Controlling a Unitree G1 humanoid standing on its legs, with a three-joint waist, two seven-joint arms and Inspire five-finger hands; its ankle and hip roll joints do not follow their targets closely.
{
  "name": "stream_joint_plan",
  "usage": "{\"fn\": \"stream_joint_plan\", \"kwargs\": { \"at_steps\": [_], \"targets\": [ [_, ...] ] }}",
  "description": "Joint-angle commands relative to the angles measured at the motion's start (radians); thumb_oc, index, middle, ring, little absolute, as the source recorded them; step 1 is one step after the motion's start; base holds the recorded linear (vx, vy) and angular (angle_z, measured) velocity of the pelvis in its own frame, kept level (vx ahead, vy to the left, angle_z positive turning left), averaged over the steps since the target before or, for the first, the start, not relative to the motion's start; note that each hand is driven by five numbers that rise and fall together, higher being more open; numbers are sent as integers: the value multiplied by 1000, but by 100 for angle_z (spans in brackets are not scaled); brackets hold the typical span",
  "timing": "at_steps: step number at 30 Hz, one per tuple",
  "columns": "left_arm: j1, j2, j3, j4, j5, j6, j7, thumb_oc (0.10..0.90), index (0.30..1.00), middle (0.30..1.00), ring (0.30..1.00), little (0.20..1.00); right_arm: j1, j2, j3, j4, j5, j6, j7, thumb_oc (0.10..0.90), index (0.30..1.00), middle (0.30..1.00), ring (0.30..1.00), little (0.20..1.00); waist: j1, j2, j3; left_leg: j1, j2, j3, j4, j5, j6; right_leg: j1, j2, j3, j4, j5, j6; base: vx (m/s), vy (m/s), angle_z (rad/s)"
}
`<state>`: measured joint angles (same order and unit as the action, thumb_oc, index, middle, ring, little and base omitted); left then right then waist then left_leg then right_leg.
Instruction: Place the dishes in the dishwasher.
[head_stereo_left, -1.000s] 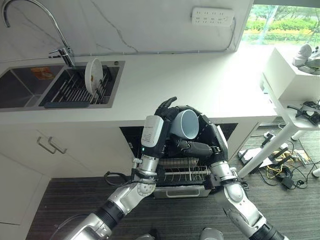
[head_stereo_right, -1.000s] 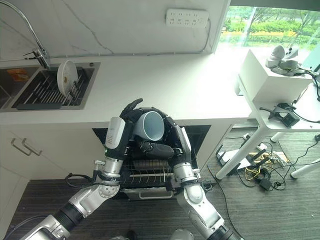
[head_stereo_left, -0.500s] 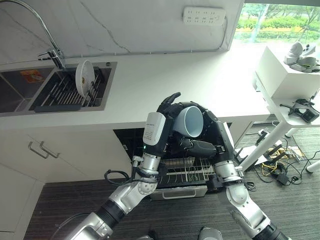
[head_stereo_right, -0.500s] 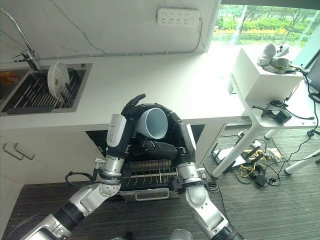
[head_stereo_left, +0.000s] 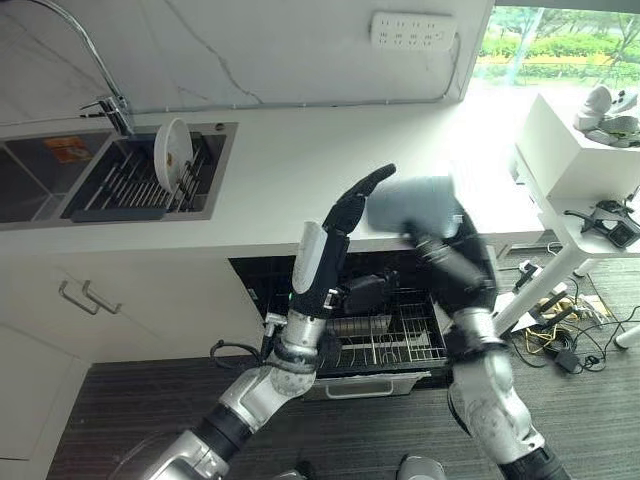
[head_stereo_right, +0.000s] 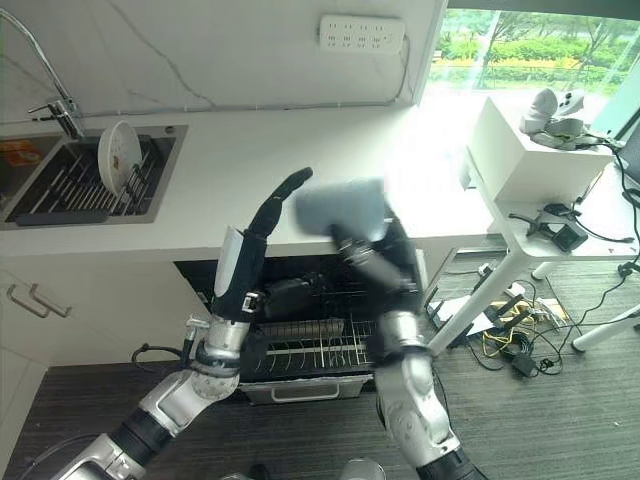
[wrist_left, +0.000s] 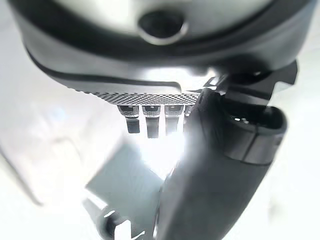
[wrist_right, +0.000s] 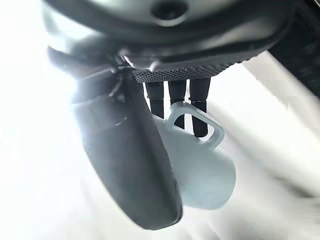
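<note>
Gripping mug (wrist_right: 200, 170), right hand (wrist_right: 130, 165)

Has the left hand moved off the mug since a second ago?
Yes. The left hand has moved off the light blue mug, fingers now straight over the counter edge. The right hand alone holds the mug, shifted right along the counter.

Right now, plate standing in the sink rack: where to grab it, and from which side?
Grip the plate by its top rim, coming from above: it stands on edge in the sink rack, rim up and clear, lower edge seated between the bars.
</note>
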<state>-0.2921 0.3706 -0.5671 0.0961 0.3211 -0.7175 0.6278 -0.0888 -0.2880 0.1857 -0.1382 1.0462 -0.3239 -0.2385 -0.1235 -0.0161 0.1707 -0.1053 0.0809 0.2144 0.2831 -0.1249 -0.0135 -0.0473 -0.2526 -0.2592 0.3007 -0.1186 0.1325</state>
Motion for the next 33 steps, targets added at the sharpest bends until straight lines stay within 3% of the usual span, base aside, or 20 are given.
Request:
{"fn": "stream_joint_plan", "kwargs": {
  "at_steps": [1, 3, 4, 6, 9, 14, 19, 21, 28, 33],
  "targets": [
    [-33, -21, -10, -87, -93, -189, -73, 800, 900, 900, 900, 900, -100, -66, -11, -40, 74, 22, 155, 400, 300, 300, 300, 300, 0, -8, -79, 80, 82, 99, 17, -116, -22, -26, 30, 49, -1, -33, 27, 0, 0, 0],
    [-31, -23, -8, -76, -145, -206, -109, 800, 900, 900, 900, 900, -90, -49, -14, -29, 186, 26, 189, 400, 300, 300, 300, 300, -1, -10, -84, 77, 85, 101, 17, -111, -23, -31, 31, 50, -1, -28, 27, 0, 0, 0],
    [-24, -29, -7, -57, -202, -210, -145, 800, 900, 900, 900, 900, -73, -27, -23, -15, 308, 40, 240, 400, 300, 300, 300, 300, -3, -11, -86, 84, 87, 101, 17, -115, -24, -24, 33, 49, -1, -32, 29, 0, 0, 0],
    [-19, -38, -7, -42, -228, -212, -183, 800, 900, 900, 900, 900, -62, -7, -33, -12, 339, 51, 264, 400, 300, 300, 300, 300, -3, -13, -93, 77, 87, 101, 17, -110, -23, -30, 34, 49, -1, -29, 26, 0, 0, 0],
    [-11, -40, -11, -30, -237, -205, -200, 800, 900, 900, 900, 900, -58, -15, -42, -12, 190, 37, 226, 400, 300, 300, 300, 300, -4, -14, -90, 84, 86, 97, 17, -115, -23, -23, 34, 48, -1, -32, 27, 0, 0, 0],
    [0, -42, -2, -31, -213, -203, -179, 800, 900, 900, 900, 900, -60, -18, -50, -17, 153, 33, 233, 400, 300, 300, 300, 300, -2, -17, -94, 76, 83, 94, 17, -109, -21, -33, 36, 54, -1, -25, 26, 0, -6, 2],
    [8, -40, 15, -31, -141, -167, -91, 800, 900, 900, 900, 900, -61, -12, -45, -21, 122, 5, 212, 400, 300, 300, 300, 300, 0, -15, -93, 77, 82, 94, 17, -109, -21, -33, 36, 55, -1, -24, 26, 6, 1, 0],
    [24, -33, 42, -32, -140, -140, -70, 800, 900, 900, 900, 900, -55, -14, -52, -24, 40, 10, 228, 400, 300, 300, 300, 300, 2, -13, -90, 77, 82, 92, 17, -106, -22, -30, 36, 55, -1, -26, 25, 49, 13, -1],
    [135, 14, 154, -11, -295, -145, -330, 800, 900, 900, 900, 900, 32, -31, -109, -8, -38, 100, 315, 400, 300, 300, 300, 300, 0, -12, -86, 72, 84, 94, 17, -101, -26, -32, 37, 50, -1, -29, 22, 12, 5, 0],
    [227, 91, 238, 32, -308, -158, -465, 800, 900, 900, 900, 900, 104, -51, -172, 72, -46, 112, 399, 400, 300, 300, 300, 300, 4, -9, -75, 66, 86, 91, 17, -98, -32, -31, 33, 36, -1, -33, 25, 0, 0, 0]
  ]
}}
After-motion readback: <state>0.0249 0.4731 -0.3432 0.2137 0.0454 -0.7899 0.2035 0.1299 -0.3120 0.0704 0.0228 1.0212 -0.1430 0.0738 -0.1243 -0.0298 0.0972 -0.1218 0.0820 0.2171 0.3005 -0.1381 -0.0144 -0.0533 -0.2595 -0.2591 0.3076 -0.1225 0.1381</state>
